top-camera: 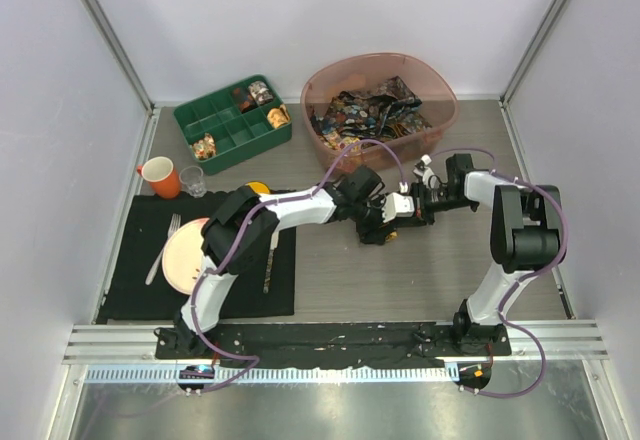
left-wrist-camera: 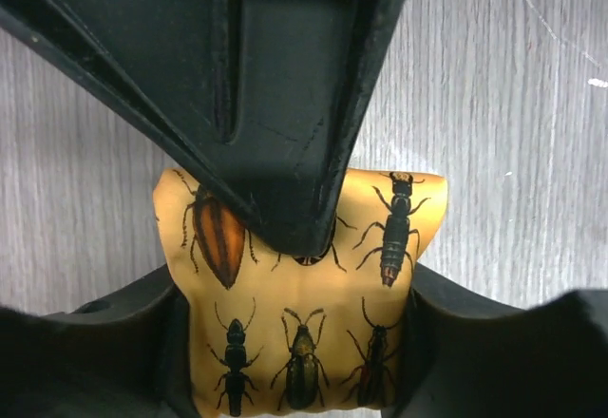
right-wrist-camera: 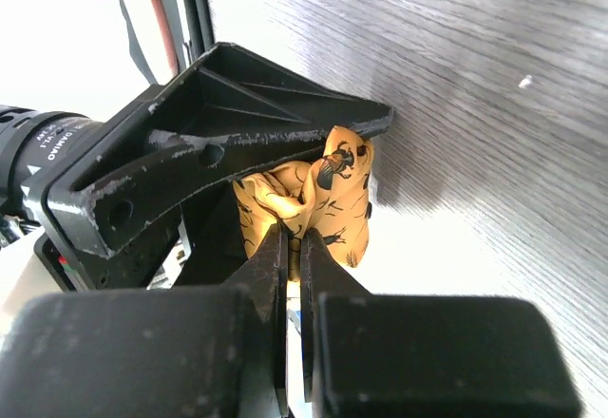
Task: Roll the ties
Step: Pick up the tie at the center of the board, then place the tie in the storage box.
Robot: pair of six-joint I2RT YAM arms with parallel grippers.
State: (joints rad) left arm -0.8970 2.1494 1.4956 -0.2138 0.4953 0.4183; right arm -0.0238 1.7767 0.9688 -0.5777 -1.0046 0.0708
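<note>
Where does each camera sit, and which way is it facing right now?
Top external: above and behind the bases, looking down on the table; both arms show whole, meeting mid-table.
Left wrist: faces down at the yellow tie; its left fingers flank it.
Right wrist: looks along its right fingers, shut on the tie.
Shared: both wrist views show the tie and the other arm's fingers.

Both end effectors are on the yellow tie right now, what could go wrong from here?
The beetle-print tie bulges loosely past the shut right end effector, so the bundle could unwind on release. The left end effector sits tight against the right one around the tie; either moving may knock the other.
</note>
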